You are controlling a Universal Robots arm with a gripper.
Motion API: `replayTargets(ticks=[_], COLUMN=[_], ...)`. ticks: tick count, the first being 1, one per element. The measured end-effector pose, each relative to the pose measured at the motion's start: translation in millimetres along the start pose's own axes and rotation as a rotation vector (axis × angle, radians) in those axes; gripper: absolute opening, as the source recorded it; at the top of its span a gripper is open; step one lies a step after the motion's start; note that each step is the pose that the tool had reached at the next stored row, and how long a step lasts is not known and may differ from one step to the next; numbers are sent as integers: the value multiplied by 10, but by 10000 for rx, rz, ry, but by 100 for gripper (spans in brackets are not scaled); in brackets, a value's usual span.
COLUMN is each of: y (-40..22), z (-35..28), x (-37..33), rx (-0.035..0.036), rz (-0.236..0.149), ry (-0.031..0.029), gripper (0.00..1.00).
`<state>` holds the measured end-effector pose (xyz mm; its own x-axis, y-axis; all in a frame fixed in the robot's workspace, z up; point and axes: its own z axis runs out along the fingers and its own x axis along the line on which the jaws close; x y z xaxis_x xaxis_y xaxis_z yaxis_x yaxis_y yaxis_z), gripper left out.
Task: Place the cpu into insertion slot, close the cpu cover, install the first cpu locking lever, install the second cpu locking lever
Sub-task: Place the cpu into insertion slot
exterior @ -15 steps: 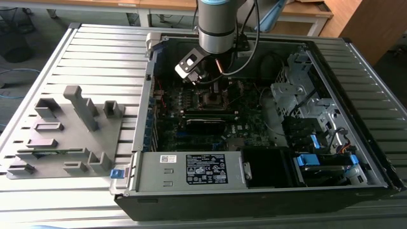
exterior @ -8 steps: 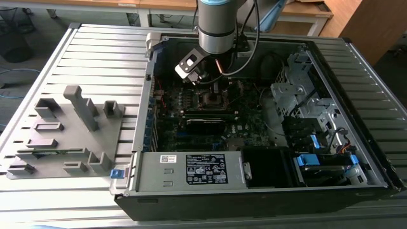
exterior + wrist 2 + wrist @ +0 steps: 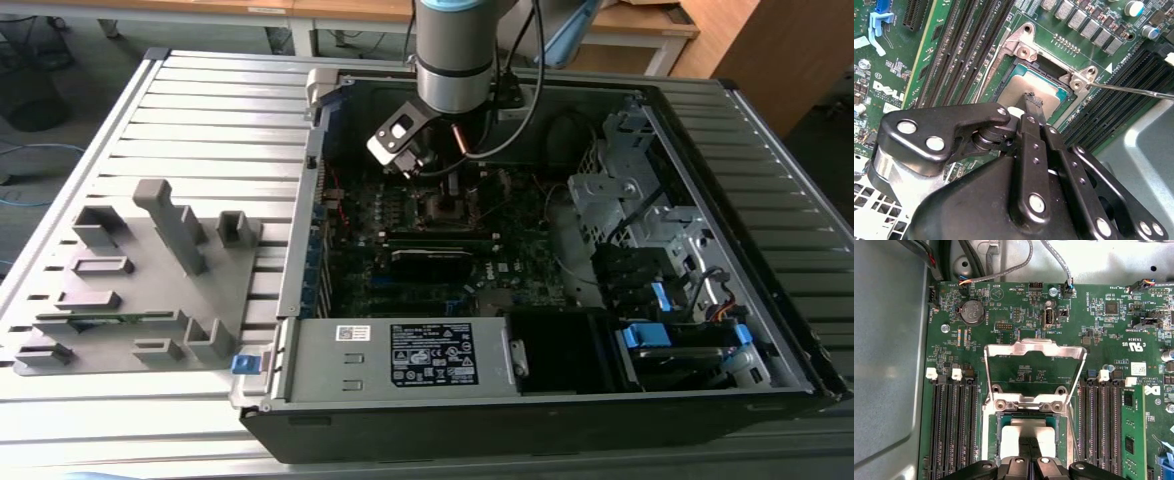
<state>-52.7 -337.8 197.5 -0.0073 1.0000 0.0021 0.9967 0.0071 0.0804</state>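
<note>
Toward ten o'clock of the case (image 3: 534, 410) middle in the exterior view, the cpu (image 3: 1024, 84) lies seated in the slot (image 3: 995, 440). The gripper (image 3: 1029, 100), pinched narrow, rests on it. The cover (image 3: 1035, 348) stands open and a lever (image 3: 1134, 90) is free, so closing and latching remain.

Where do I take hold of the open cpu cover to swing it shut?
Probably the free crossbar of the cpu cover, the edge farthest from its hinge by the cpu. The frame stands open, so that thin bar sits raised off the board; come from above, tool straddling it.
</note>
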Motion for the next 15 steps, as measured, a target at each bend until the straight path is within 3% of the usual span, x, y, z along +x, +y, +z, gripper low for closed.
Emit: replayTargets(ticks=[4,6,15], y=[5,7,23], z=[-26,-75,-283], x=[5,1,2], rx=[-20,-2,-3], rz=[2,0,1], ry=[31,3,3], gripper=[11,11,11])
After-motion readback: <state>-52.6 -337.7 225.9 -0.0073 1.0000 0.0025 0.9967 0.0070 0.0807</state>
